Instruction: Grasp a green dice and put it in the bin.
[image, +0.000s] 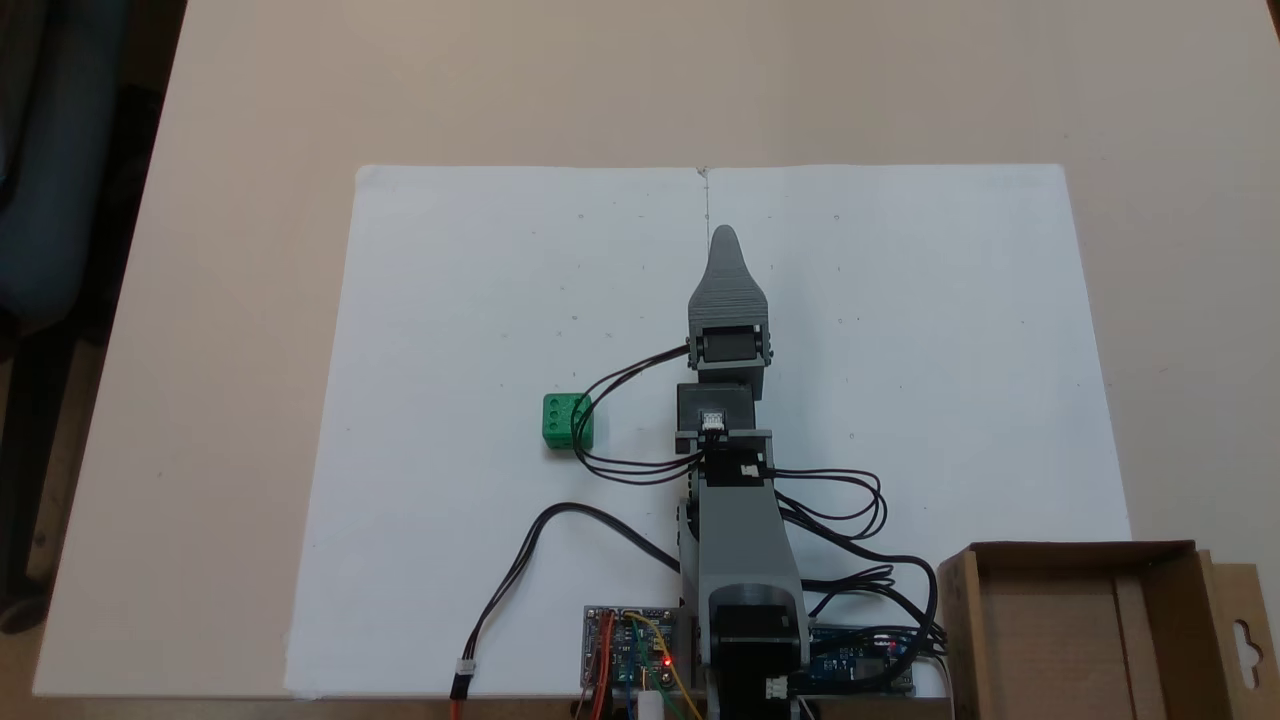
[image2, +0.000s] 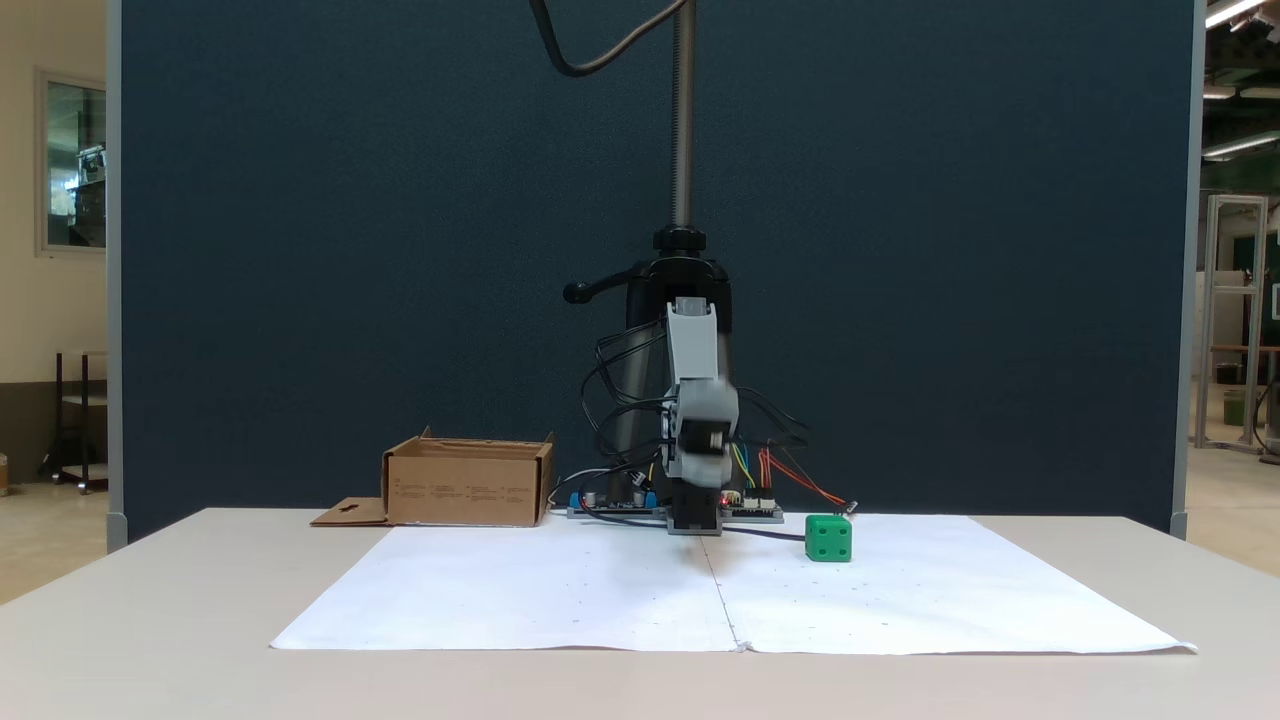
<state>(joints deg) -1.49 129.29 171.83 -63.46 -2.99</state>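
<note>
Small bright green plastic dice (image: 567, 421) sits on white paper sheet (image: 450, 300), left of the grey arm in a fixed view. Grey gripper (image: 724, 240) empty; jaws apart, but how wide the gap is cannot be told. Brown cardboard bin (image: 1085, 620) at lower right, well apart.

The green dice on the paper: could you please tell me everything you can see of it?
The green dice is a small bright green cube, apparently plastic, with round recessed pips; six show on its top in a fixed view, and the face towards another fixed view shows about three. It sits flat on the white paper sheet, left of the arm there. A black cable loops past its edge; contact cannot be told. Nothing grips it.
</note>
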